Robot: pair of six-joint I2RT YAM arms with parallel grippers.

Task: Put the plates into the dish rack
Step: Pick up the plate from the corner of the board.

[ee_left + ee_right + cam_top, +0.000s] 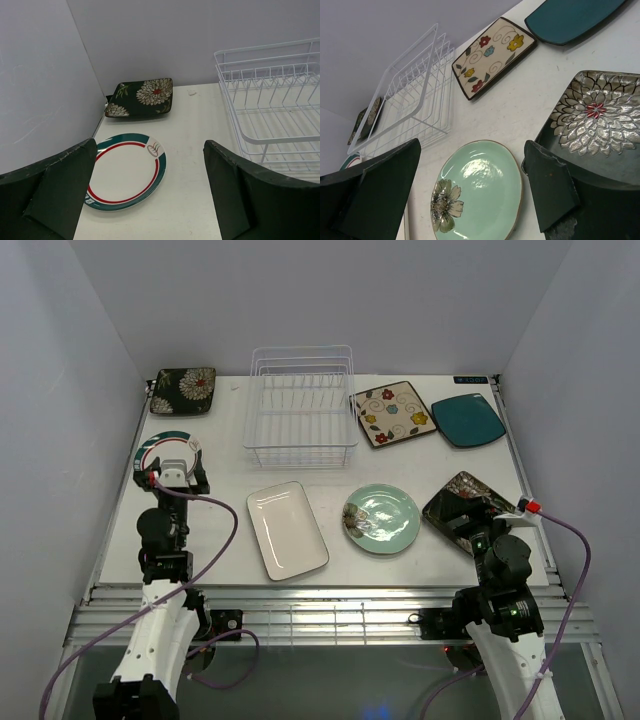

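Seven plates [287, 530] lie on the worktop [230, 455] outside the wire dish rack [300, 405]; left hand [150, 145] and right hand [472, 145] both spread.

Soft, even light is falling from above; glare is glinting on the mint plate [485, 175]; shadows are lying faint.

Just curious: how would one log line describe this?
dish rack: empty | left gripper: open, over green-rimmed plate | right gripper: open, over dark floral plate
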